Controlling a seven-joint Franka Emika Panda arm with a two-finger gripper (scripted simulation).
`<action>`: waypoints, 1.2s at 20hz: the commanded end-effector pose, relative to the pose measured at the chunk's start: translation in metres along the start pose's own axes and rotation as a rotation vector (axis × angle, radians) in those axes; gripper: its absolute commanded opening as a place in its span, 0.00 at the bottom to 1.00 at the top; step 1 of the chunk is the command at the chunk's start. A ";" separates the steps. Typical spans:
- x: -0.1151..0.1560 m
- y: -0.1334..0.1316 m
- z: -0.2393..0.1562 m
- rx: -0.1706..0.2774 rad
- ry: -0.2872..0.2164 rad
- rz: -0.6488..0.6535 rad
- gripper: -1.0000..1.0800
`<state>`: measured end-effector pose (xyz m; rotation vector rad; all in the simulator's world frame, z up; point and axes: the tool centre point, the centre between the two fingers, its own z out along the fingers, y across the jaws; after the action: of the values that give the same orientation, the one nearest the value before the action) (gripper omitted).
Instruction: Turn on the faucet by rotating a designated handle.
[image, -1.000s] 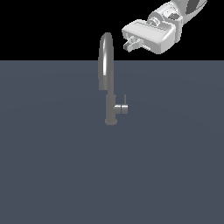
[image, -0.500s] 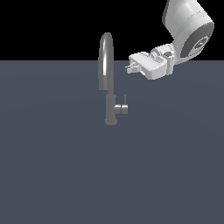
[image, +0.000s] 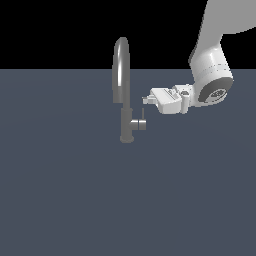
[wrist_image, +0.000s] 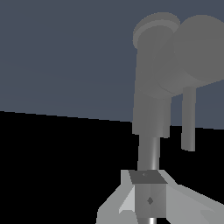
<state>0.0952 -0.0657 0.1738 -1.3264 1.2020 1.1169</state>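
The faucet (image: 122, 75) is a tall grey tap with an arched spout on an upright body, standing on the dark grey surface (image: 60, 190). The handle (image: 139, 124) is a short stub on the body's side toward the exterior view's right, with a thin pin (image: 143, 114) pointing up. My gripper (image: 146, 100) is just above and to the right of the pin, pointing at the faucet, fingers together and holding nothing. In the wrist view the faucet body (wrist_image: 151, 105), the handle's round end (wrist_image: 199, 48) and its pin (wrist_image: 188, 122) are close ahead of my gripper (wrist_image: 148, 200).
My white arm (image: 212, 75) reaches in from the upper right of the exterior view. The flat dark grey surface carries only the faucet.
My gripper has come almost straight down in the exterior view, from high beside the spout's top to just above the handle's pin. The faucet and handle have not moved.
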 end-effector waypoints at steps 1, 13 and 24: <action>0.014 -0.003 0.003 0.035 -0.033 0.034 0.00; 0.038 -0.005 0.009 0.090 -0.086 0.087 0.00; 0.030 0.011 0.010 0.090 -0.086 0.087 0.00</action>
<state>0.0902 -0.0589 0.1408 -1.1564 1.2420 1.1558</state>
